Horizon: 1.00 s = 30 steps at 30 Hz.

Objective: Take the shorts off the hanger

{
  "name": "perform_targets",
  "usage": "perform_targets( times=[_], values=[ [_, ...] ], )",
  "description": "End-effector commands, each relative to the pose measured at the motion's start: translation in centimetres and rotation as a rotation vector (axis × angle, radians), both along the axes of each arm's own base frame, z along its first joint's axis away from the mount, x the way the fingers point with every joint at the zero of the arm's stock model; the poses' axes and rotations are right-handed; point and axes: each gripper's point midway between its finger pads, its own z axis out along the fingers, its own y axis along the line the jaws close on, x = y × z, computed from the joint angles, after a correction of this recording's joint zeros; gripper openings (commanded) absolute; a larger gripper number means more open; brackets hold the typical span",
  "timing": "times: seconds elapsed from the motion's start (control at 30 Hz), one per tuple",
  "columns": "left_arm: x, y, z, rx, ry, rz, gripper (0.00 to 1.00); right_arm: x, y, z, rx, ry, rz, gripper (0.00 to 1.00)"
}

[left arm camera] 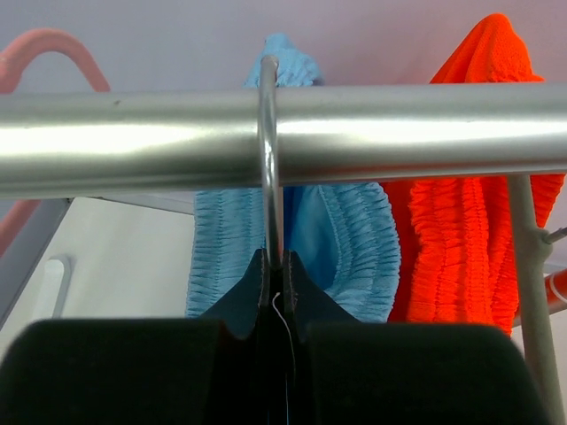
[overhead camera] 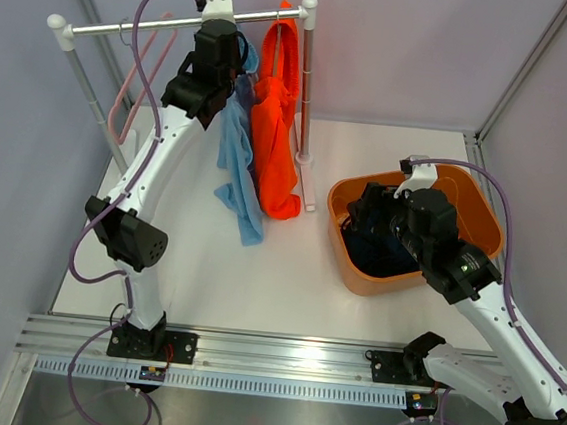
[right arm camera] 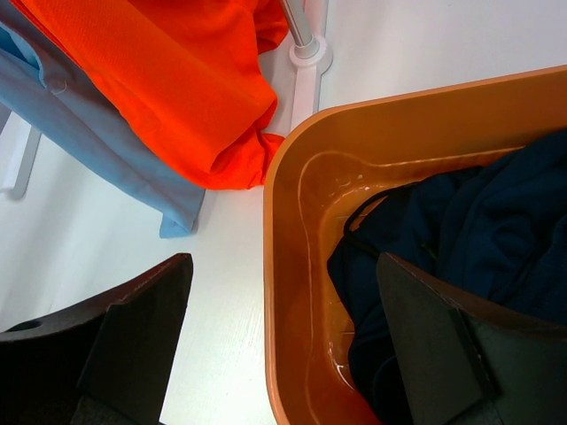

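Observation:
The light blue shorts and the bright orange shorts hang side by side from the metal rail at the back. My left gripper is up at the rail, shut on the wire hook of the hanger that carries the light blue shorts; the orange shorts hang just to their right. The dark navy shorts lie in the orange bin. My right gripper is open and empty, straddling the bin's left rim, one finger over the navy shorts.
An empty pink hanger hangs on the rail's left part. The rack's right post stands between the hanging shorts and the bin, its foot on the white table. Grey walls close in on the left, right and back.

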Motion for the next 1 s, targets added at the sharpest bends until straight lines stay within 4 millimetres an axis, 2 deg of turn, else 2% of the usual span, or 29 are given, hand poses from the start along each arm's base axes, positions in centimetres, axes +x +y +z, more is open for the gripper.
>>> perform_targets(
  times=[0.0,0.03,0.13,0.23,0.53,0.7,0.9,0.93,0.97],
  values=[
    [-3.2,1.6,8.1,-0.026,-0.174,-0.001,0.0,0.4,-0.2,0.9,0.008,-0.041,-0.012,0.94],
    [-4.2,2.0,9.4,-0.029,-0.196,0.002,0.0,0.4,-0.1,1.0,0.009,-0.042,-0.012,0.94],
    [-5.8,2.7,11.0,-0.024,-0.22,-0.009,0.0,0.5,-0.1,1.1,0.011,-0.045,-0.012,0.94],
    [-6.4,2.8,10.9,-0.003,-0.2,-0.029,0.0,0.5,-0.1,1.2,0.011,-0.048,-0.013,0.94],
    [-7.4,2.0,8.5,0.008,-0.109,-0.095,0.0,0.5,0.1,1.3,0.015,-0.05,-0.002,0.94],
    [-9.1,2.0,6.7,-0.022,-0.043,-0.117,0.0,0.2,0.3,1.6,0.029,-0.051,0.01,0.94],
    [-13.8,2.3,4.0,-0.057,0.03,-0.154,0.0,-0.4,0.9,2.7,0.049,-0.051,0.056,0.93],
    [-14.5,1.6,2.3,-0.049,0.072,-0.177,0.0,-0.6,0.9,3.0,0.052,-0.051,0.065,0.93],
    [-16.2,1.7,2.7,-0.055,0.064,-0.19,0.0,-0.8,1.1,3.1,0.058,-0.047,0.077,0.93]
  ],
)
